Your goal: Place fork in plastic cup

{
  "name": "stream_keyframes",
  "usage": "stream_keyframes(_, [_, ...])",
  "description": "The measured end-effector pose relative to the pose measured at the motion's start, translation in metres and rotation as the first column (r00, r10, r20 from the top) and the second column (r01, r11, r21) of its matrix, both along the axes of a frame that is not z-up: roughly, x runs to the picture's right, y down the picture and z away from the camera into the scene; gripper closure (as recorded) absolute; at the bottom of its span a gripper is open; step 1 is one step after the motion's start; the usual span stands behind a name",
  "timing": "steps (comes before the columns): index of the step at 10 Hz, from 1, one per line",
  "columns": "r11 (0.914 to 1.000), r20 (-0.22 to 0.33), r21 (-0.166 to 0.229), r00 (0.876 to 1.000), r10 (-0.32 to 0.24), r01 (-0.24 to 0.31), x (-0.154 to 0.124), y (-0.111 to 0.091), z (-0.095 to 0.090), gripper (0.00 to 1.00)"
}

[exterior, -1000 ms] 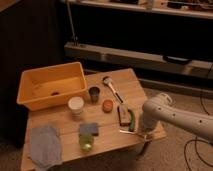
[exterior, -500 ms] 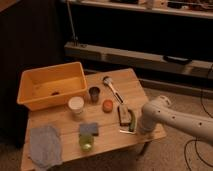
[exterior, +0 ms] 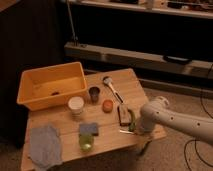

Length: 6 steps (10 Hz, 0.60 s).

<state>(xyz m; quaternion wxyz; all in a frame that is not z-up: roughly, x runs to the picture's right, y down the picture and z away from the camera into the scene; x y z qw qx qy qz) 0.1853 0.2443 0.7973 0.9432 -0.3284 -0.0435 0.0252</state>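
The fork (exterior: 126,131) is a thin silver sliver lying flat near the table's front right edge, just in front of a green curved object (exterior: 132,120). The plastic cup (exterior: 86,143), short and lime-green, stands upright at the front middle of the table, well left of the fork. My white arm (exterior: 172,119) reaches in from the right. Its gripper (exterior: 138,129) hangs low at the table's right front corner, right beside the fork's right end and largely hidden behind the arm's rounded end.
On the wooden table (exterior: 65,125) stand a yellow bin (exterior: 50,89), a white cup (exterior: 76,104), a dark metal cup (exterior: 94,93), an orange disc (exterior: 107,105), a long round-headed utensil (exterior: 113,90), a brown block (exterior: 123,115), a blue sponge (exterior: 89,129) and a grey cloth (exterior: 45,145). Shelving stands behind.
The arm has barely moved at the table's front right corner. The fork, the cups and the other objects lie where they were.
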Motion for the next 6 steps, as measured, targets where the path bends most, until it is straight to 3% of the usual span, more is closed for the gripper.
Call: stream_keyframes(6, [0.9986, -0.035, 0.002, 0.998, 0.054, -0.054, 0.0060, -0.0075, 0.0090, 0.20])
